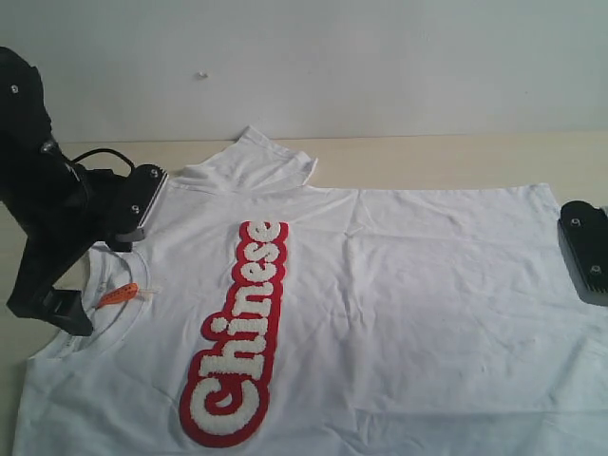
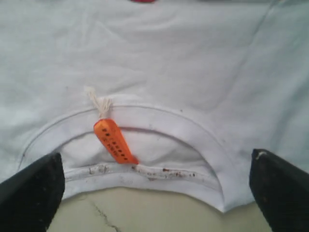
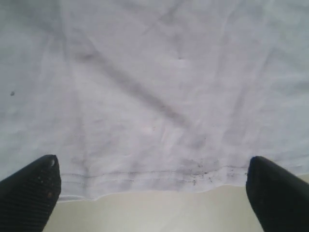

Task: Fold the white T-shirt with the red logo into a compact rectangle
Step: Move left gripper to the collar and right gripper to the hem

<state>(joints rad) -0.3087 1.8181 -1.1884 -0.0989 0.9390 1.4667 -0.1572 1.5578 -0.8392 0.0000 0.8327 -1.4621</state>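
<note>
shirt [image 1: 408, 313] flat on table [image 1: 456, 157]; collar [image 2: 159, 121] frame-left, hem [image 3: 145, 176] frame-right, lower edge cut by frame; bare table along top | 1 shirt, 1 logo [image 1: 237, 332], 1 orange tag [image 2: 113, 140] | left gripper [image 2: 154, 193] spread either side of collar; right gripper [image 3: 154, 198] spread at hem | whole logo only in exterior view; hem specks only in right wrist view

I work at what looks like a robot test bench in a lab; a flat cream tabletop [image 1: 456, 157] runs up to a plain pale wall [image 1: 380, 66]; my left arm [image 1: 38, 199], black with bare screw heads showing, trails a loose black cable [image 1: 100, 154] above the surface; the white T-shirt [image 1: 408, 285] lies spread flat like a test piece; a hairline crack [image 2: 100, 211] marks the tabletop near the collar.
</note>
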